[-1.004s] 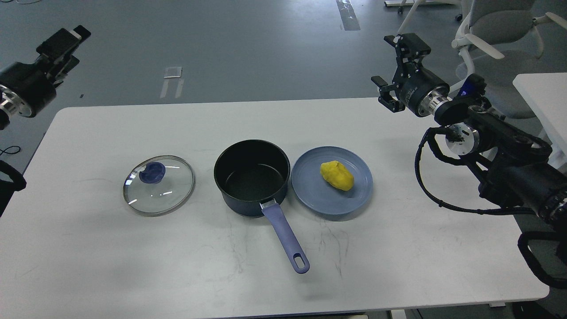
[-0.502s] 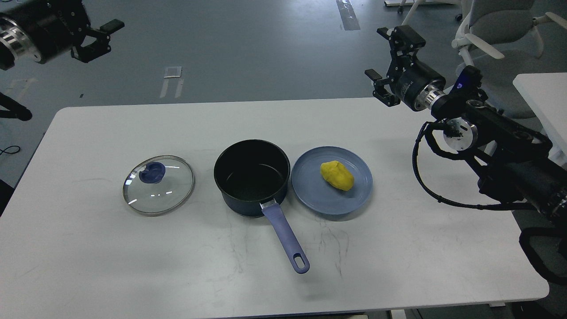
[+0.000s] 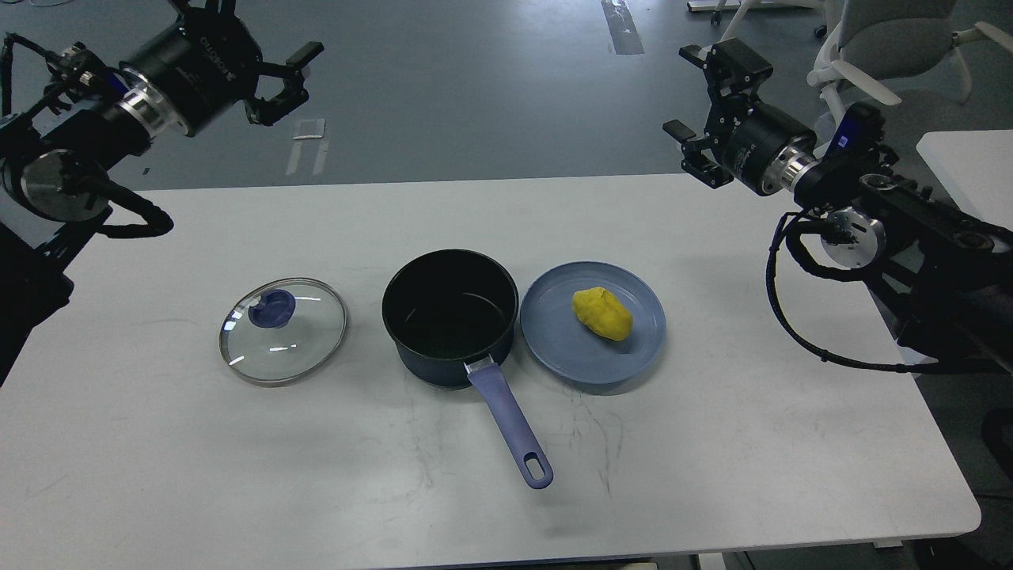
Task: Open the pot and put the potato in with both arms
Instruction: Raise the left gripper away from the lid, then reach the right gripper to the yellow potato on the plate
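Observation:
The dark blue pot stands open and empty at the middle of the white table, its purple handle pointing toward me. Its glass lid with a blue knob lies flat on the table to the left. The yellow potato lies on a blue plate just right of the pot. My left gripper is open and empty, high above the table's far left edge. My right gripper is open and empty, high above the far right edge.
A grey office chair stands behind the right arm, and a second white table is at the right edge. The floor lies beyond the table's far edge.
My left arm has swung in from the left edge, up and to the right, so its open gripper now shows. My right gripper has shifted slightly. The pot, lid and potato have not moved.

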Controlling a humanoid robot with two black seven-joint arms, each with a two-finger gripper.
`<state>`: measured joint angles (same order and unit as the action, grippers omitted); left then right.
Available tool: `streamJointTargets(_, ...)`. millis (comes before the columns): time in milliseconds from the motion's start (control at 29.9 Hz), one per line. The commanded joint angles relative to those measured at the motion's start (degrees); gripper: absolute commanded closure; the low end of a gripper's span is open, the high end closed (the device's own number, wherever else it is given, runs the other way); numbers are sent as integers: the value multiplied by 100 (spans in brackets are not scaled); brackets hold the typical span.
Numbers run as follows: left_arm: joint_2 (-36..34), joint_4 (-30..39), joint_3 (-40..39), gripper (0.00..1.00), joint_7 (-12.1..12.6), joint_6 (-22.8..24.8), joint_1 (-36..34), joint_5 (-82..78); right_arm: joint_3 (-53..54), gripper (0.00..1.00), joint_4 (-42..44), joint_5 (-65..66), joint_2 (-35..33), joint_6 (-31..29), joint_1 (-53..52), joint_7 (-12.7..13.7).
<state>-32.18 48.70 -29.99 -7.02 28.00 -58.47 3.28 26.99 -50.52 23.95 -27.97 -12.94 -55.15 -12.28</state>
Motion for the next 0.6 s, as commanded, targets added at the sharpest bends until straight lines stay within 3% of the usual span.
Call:
streamJointTargets(0,27,-10,20,2,43,0,64,-11,-465,0,-290,1450,-304,63,-285,-370)
streamJointTargets(234,-43,-10,29,2,8,0,257,-20,-1309,0,-1011,3357,-1008,388,-567,-582)
streamJointTargets(569,-105,43,29,2,17,0,275,-29,-2383,0,-1056,4882,-1044,1074,-506,-705)
